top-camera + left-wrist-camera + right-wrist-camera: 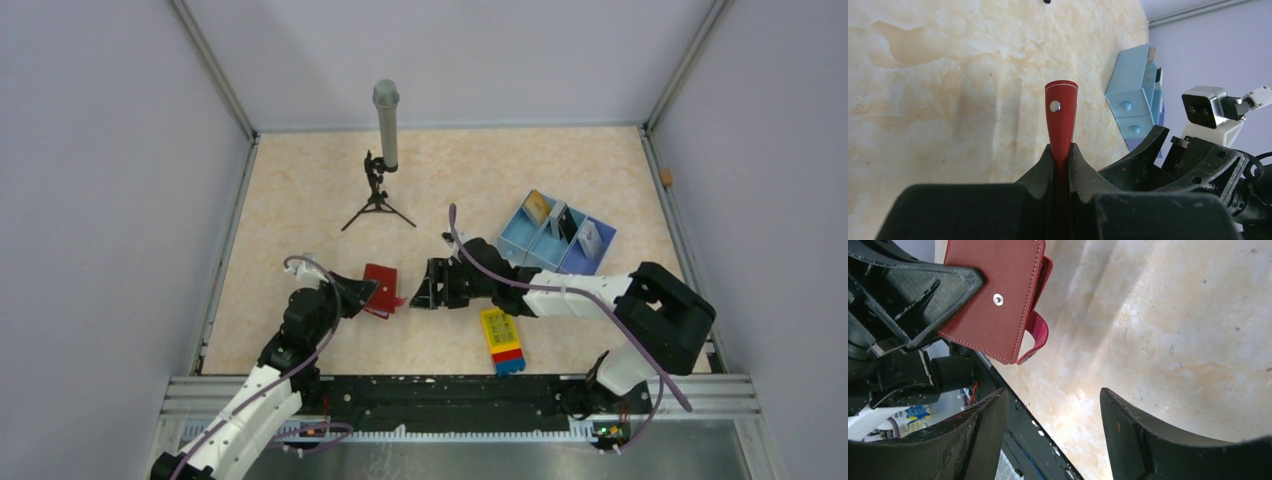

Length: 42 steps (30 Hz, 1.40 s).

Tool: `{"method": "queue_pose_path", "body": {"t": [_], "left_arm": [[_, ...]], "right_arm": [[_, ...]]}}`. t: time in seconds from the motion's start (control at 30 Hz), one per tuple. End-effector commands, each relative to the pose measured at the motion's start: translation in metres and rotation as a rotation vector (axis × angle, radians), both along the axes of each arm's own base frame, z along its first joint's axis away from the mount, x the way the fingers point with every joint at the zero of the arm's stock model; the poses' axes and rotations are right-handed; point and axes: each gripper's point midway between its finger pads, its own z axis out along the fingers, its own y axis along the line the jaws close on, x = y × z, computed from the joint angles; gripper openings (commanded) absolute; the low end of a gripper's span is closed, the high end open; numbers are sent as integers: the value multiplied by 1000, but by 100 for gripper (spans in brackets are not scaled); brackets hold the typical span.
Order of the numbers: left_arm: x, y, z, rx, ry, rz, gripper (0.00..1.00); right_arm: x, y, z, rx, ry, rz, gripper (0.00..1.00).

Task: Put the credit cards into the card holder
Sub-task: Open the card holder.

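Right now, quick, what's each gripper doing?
Left gripper: closed on the card holder.
Right gripper: open, holding nothing.

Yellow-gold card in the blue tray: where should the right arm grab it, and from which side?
Pinch the yellow-gold card by its top edge from above, fingers on its two flat faces. It stands leaning on edge in the far-left compartment of the tray, so the walls likely block any side approach. The right gripper is open and free; the left gripper is shut on the card holder.
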Motion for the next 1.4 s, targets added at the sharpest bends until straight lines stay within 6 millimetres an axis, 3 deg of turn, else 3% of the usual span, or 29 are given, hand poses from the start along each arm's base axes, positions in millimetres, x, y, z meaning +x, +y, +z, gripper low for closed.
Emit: {"method": "queue_pose_path", "body": {"t": [0.0,0.3,0.47,0.63,0.9,1.23,1.3,1.37], "left_arm": [[0,5,-11,41,-5,14,0],[-1,6,-14,49,-5,15,0],[-2,7,-21,51,6,17,0],[-4,8,-22,47,7,21,0],[-3,10,-23,50,10,38,0],[-5,12,-30,59,38,41,0],[-7,14,-35,76,61,45,13],[-8,18,-39,108,90,56,39]], "right_arm": [[12,26,18,107,25,-35,65],[12,45,1,131,96,-5,65],[15,58,0,144,105,21,58],[15,60,-17,103,141,19,46],[10,59,-30,47,159,16,40],[9,59,-27,73,160,16,4],[9,55,-27,65,151,6,0],[12,47,-28,36,131,-18,0]]}}
